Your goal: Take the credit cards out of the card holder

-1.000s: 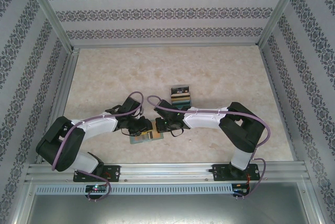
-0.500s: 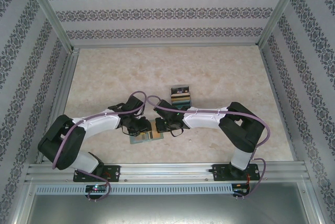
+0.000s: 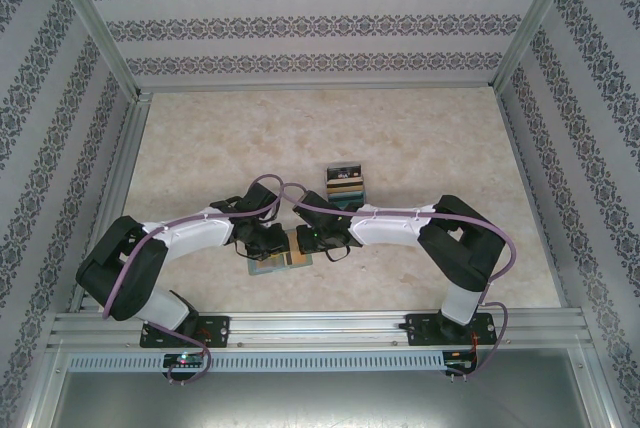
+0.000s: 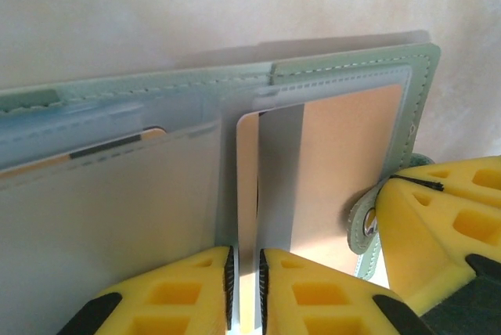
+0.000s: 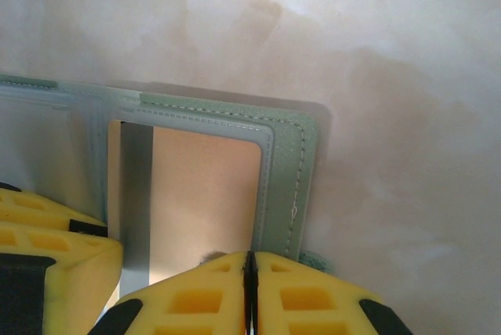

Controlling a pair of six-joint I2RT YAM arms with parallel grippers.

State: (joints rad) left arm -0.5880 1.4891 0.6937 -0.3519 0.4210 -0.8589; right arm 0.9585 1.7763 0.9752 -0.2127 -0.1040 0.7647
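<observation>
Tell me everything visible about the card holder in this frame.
The card holder is a pale grey-green, leather-look wallet with stitched edging, lying open on the table. Its clear pockets show a tan card with a grey stripe and a second card. A snap tab sticks out beside the right gripper; the left gripper sits at the tan card's near edge.

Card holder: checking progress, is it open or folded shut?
Open: the card holder lies spread, both pocket panels side by side facing up.
</observation>
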